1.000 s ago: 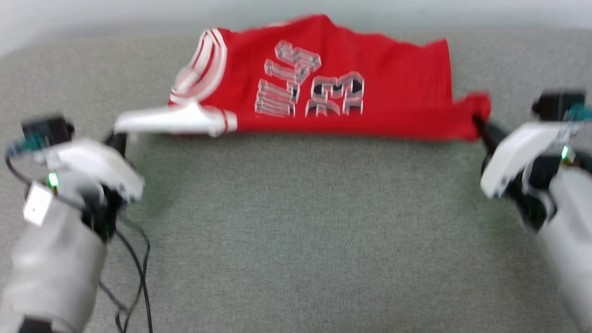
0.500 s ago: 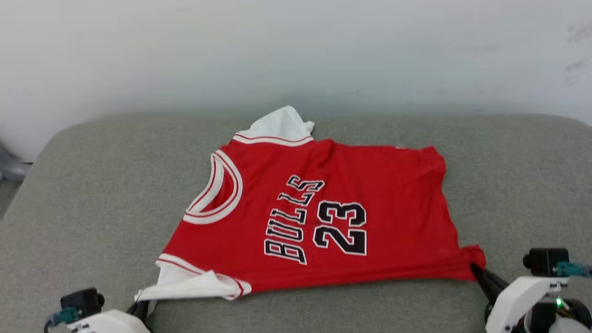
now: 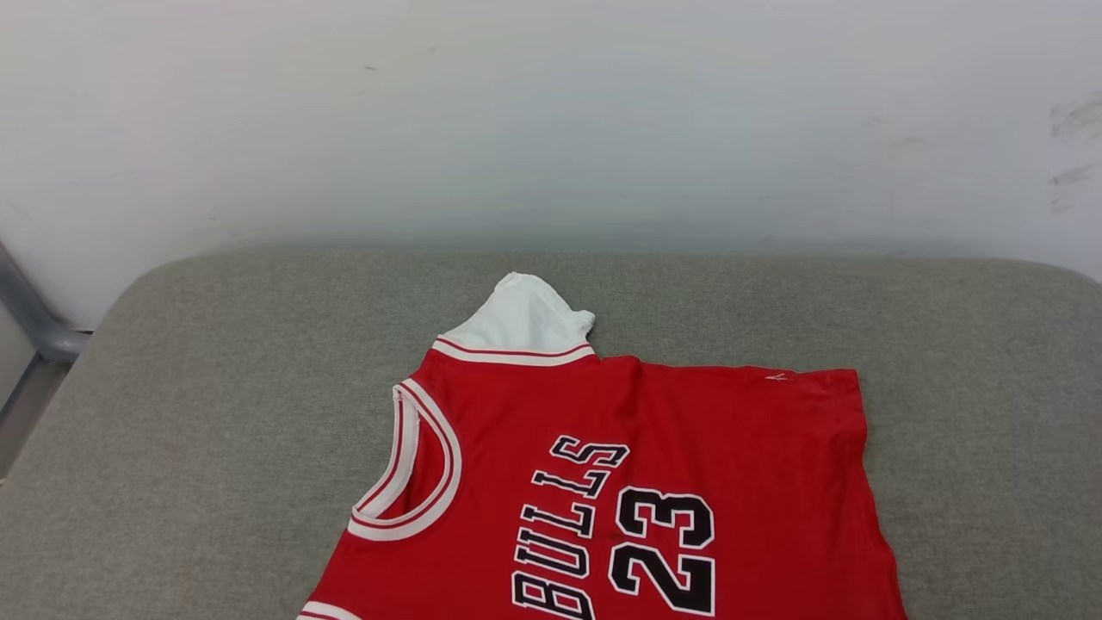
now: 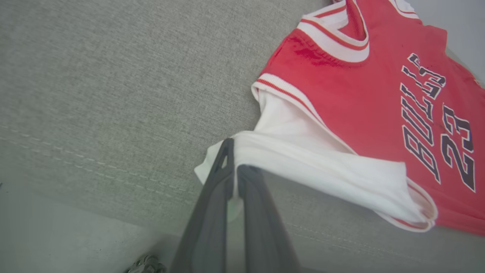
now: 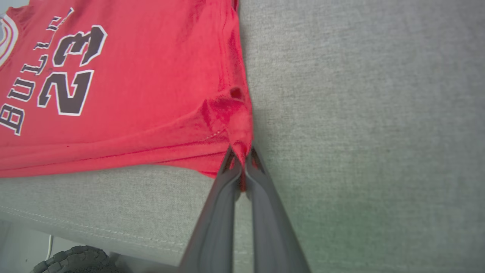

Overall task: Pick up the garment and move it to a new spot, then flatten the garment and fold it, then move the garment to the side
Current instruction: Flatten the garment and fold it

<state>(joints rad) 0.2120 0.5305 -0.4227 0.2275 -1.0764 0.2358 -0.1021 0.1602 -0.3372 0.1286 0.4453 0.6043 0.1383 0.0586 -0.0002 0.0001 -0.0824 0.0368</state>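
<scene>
The garment (image 3: 654,448), a red jersey with white sleeves and black "BULLS 23" lettering, lies spread front-up on the grey cushion (image 3: 215,387), its neck opening to the left and its near part cut off by the head view's bottom edge. In the left wrist view my left gripper (image 4: 234,159) is shut on the white sleeve of the garment (image 4: 341,98), near the cushion's front edge. The right wrist view has my right gripper (image 5: 240,157) shut on the garment's (image 5: 132,76) red hem corner, which bunches at the fingertips.
A pale wall (image 3: 551,120) rises behind the cushion. A grey metal bar (image 3: 34,327) stands at the far left. A dark wheel (image 5: 72,259) sits below the cushion's front edge. Bare cushion lies left, right and behind the garment.
The head camera has tilted up, so both grippers have dropped below the head view. The garment, held stretched above the cushion a second ago, now lies flat and spread on it.
</scene>
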